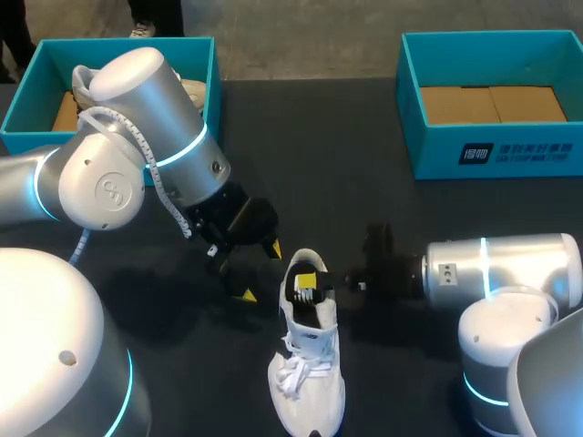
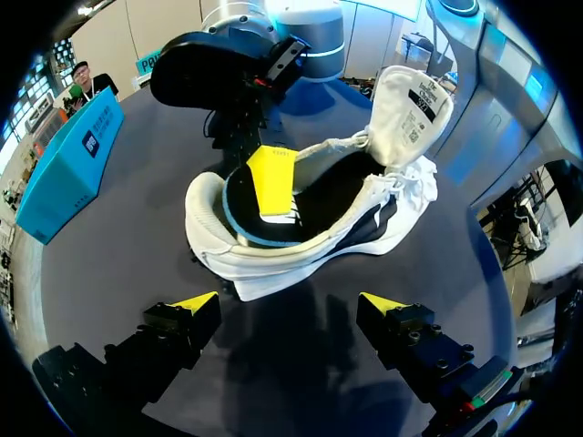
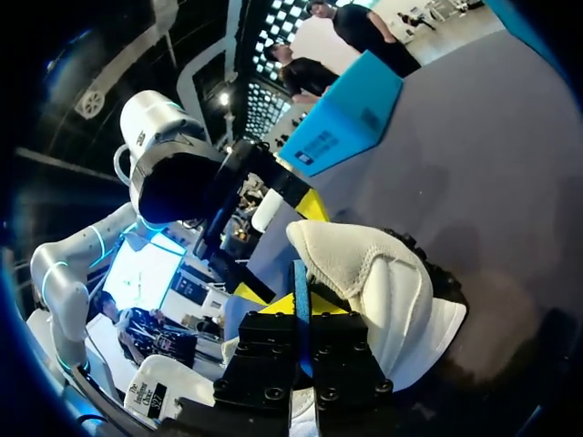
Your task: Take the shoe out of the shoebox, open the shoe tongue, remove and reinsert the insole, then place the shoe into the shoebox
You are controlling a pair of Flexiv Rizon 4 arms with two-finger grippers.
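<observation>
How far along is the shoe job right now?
Done: the shoe is out on the table, its tongue folded open. In hand: the right hand is at the heel and seems to pinch the blue-edged insole, which lies mostly inside; the left hand hovers open and empty. Left: pull the insole out, refit it, then put the shoe into the empty shoebox.

White shoe [image 2: 310,259] on dark tabletop [image 2: 118,246], tongue [image 2: 414,100] raised, blue-edged insole [image 2: 328,196] showing inside. Right claw [image 2: 269,177]: yellow fingertip inside the heel opening. Left claw [image 2: 290,305]: fingers spread wide, just short of the shoe, holding nothing.
</observation>
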